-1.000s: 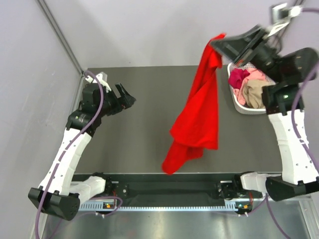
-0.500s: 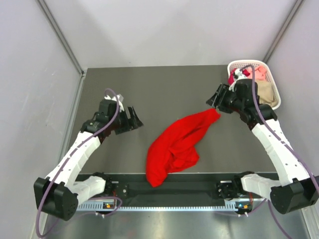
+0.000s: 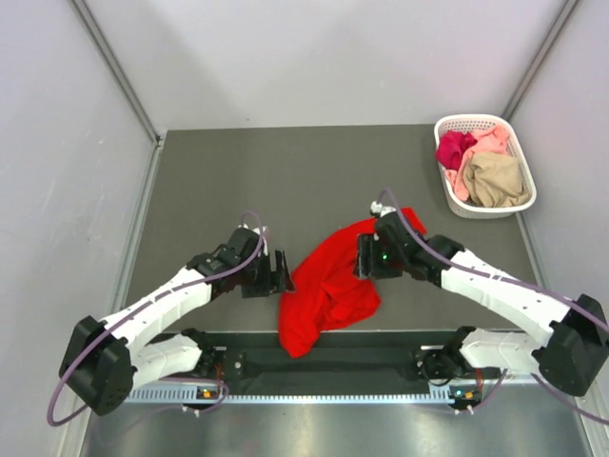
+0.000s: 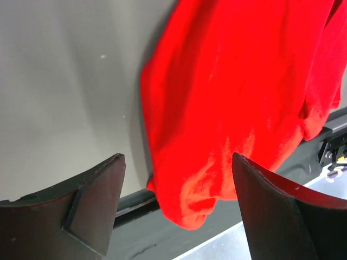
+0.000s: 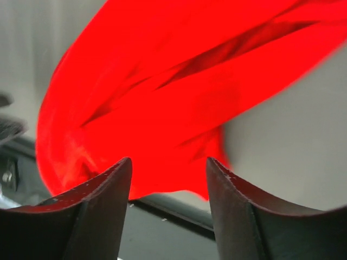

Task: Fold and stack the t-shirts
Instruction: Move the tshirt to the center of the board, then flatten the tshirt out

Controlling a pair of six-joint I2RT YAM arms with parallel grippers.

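the dark desk (image 3: 238, 181) takes up most of the space. the red t-shirt (image 3: 328, 290) lies on it in a crumpled heap, near the middle, running from the right tool's side down to the near edge, where one end droops over the lip. at the far right corner sits a white lattice basket (image 3: 471, 118) with the other t-shirts (image 3: 495, 179) bundled inside, tan on top, pale pink and magenta behind.

the left tool (image 4: 178, 160) is low, just beside the heap's left side, its fingers wide apart with nothing between them. the right tool (image 5: 168, 162) is over the heap's middle-right part, fingers also apart, the cloth lying just beyond them and not pinched.

from where i stand the shirt looks light and limp. it will sag and bunch wherever it is lifted, and a grab at the middle of the pile would likely catch several layers at once. better to find a hem or a shoulder seam at the edge, one for each tool, and draw it out flat. i cannot make out the collar or sleeves in this tangle.
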